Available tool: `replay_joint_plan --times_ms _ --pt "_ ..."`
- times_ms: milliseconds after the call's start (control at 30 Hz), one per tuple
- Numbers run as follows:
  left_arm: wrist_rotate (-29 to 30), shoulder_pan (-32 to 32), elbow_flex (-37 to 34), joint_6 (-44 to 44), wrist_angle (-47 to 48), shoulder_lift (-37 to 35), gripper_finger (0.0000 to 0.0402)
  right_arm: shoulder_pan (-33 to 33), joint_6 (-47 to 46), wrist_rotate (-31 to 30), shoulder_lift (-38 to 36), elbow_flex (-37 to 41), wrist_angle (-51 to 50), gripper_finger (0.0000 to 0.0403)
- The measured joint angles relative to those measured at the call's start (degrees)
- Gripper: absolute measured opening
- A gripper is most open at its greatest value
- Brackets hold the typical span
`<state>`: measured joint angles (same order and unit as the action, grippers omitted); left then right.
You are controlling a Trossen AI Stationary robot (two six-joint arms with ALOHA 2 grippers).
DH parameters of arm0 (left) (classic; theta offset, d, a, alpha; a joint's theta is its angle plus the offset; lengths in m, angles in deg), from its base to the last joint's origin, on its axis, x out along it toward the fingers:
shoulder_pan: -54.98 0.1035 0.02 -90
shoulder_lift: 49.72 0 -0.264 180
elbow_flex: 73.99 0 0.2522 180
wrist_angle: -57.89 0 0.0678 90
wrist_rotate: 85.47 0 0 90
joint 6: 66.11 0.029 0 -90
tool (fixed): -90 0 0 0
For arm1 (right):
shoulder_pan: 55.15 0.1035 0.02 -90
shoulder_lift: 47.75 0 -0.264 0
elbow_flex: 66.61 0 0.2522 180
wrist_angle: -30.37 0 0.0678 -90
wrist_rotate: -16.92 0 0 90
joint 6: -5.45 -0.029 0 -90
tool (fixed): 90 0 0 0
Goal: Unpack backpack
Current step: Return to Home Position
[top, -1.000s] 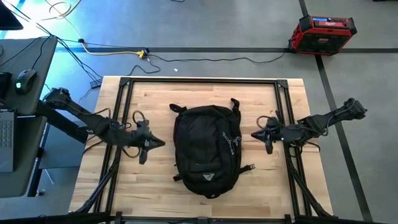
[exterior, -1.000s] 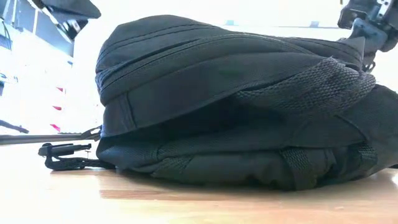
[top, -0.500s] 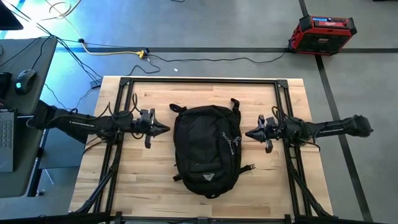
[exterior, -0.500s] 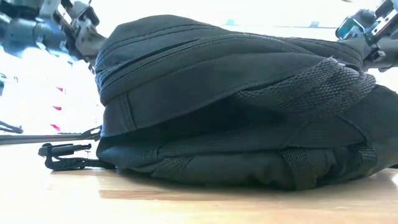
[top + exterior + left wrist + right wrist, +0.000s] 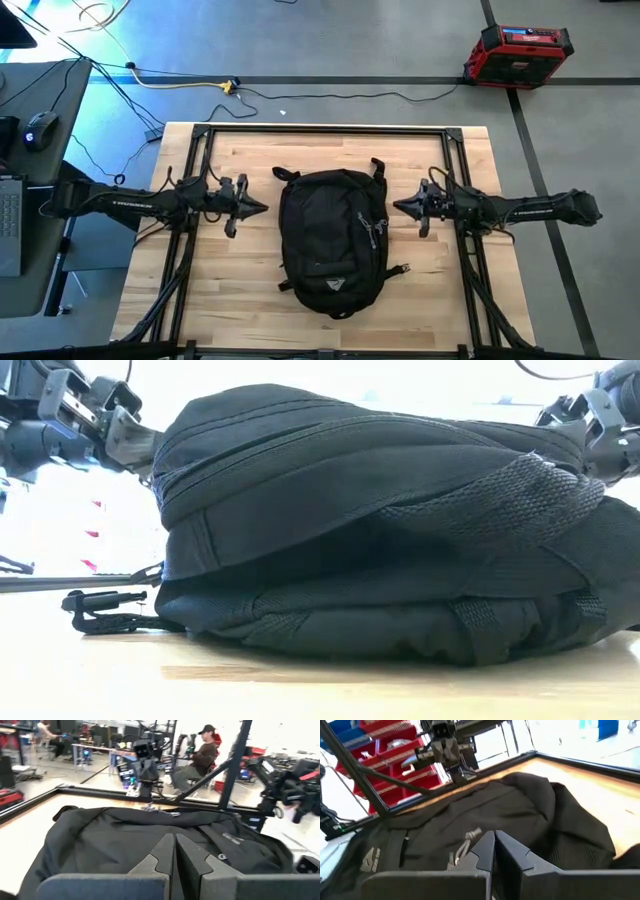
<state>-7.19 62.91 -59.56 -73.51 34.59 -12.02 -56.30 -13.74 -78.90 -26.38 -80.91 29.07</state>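
The black backpack point(image 5: 332, 240) lies flat on its back in the middle of the wooden table, white logo point(image 5: 334, 283) toward the near edge, top loop point(image 5: 377, 165) toward the far edge. Grey zipper pulls point(image 5: 465, 842) hang on its right side. My left gripper point(image 5: 262, 208) is shut and points level at the backpack's left side, a short gap away. My right gripper point(image 5: 397, 208) is shut and points at its right side, just short of the zipper pulls point(image 5: 376, 226). In the low view the backpack point(image 5: 380, 530) fills the picture.
A black frame point(image 5: 200, 150) runs around the table top. A loose strap with a buckle point(image 5: 400, 268) trails from the backpack's right side. A red case point(image 5: 518, 55) and cables lie on the floor beyond. A seated person point(image 5: 202, 750) shows past the table.
Both arms have sunk and levelled out. My left gripper has swung toward the far edge and turned its tip toward the backpack's left side. My right gripper has edged toward the backpack's right side. Both have stayed shut, and the backpack has not moved.
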Motion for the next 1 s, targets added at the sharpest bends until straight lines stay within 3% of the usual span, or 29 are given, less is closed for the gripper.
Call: replay_joint_plan --times_ms 433,567,833,1000 --pt "3.8 -0.24 0.02 0.14 4.42 -0.13 0.0 0.16 -0.25 0.01 -0.22 0.02 -1.32 0.0" --pt "4.01 -1.9 0.11 0.11 8.76 -5.93 0.0 0.82 -0.01 0.1 -3.63 0.02 -3.37 0.0" --pt "3.99 -5.63 0.02 0.1 20.86 -24.17 0.0 1.59 -0.23 0.23 -16.96 0.04 -10.63 0.0" --pt "3.99 -6.51 0.02 0.09 23.07 -33.73 0.0 0.9 -0.06 0.25 -21.25 0.04 -8.51 0.0"
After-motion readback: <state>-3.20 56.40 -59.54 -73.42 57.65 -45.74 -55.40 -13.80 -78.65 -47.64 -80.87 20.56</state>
